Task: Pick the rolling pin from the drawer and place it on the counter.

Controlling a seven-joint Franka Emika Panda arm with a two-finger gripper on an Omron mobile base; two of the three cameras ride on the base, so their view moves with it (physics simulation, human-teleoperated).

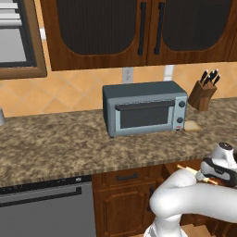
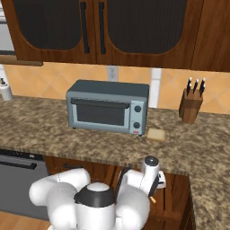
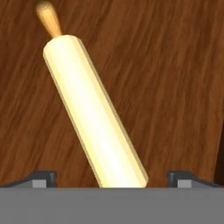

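The rolling pin (image 3: 94, 118), a pale yellow-tan cylinder with a narrow orange-tan handle, lies slanted on the reddish-brown floor of the drawer (image 3: 175, 87). My gripper (image 3: 112, 179) hangs straight over its near end. It is open, with a dark fingertip on either side and a clear gap to the pin on both. From the left base camera, the gripper (image 1: 207, 178) reaches down into the open drawer (image 1: 176, 165) below the counter (image 1: 69, 143), with a stretch of the pin (image 1: 187, 171) showing beside the hand. The right base camera has the gripper (image 2: 155, 191) under the counter's front edge (image 2: 112, 155).
A grey toaster oven (image 1: 143, 107) stands on the counter with a slice of bread (image 1: 193, 125) at its right and a knife block (image 1: 202, 95) beyond. A dishwasher (image 1: 44, 208) sits lower left. Dark upper cabinets (image 1: 139, 28) hang above.
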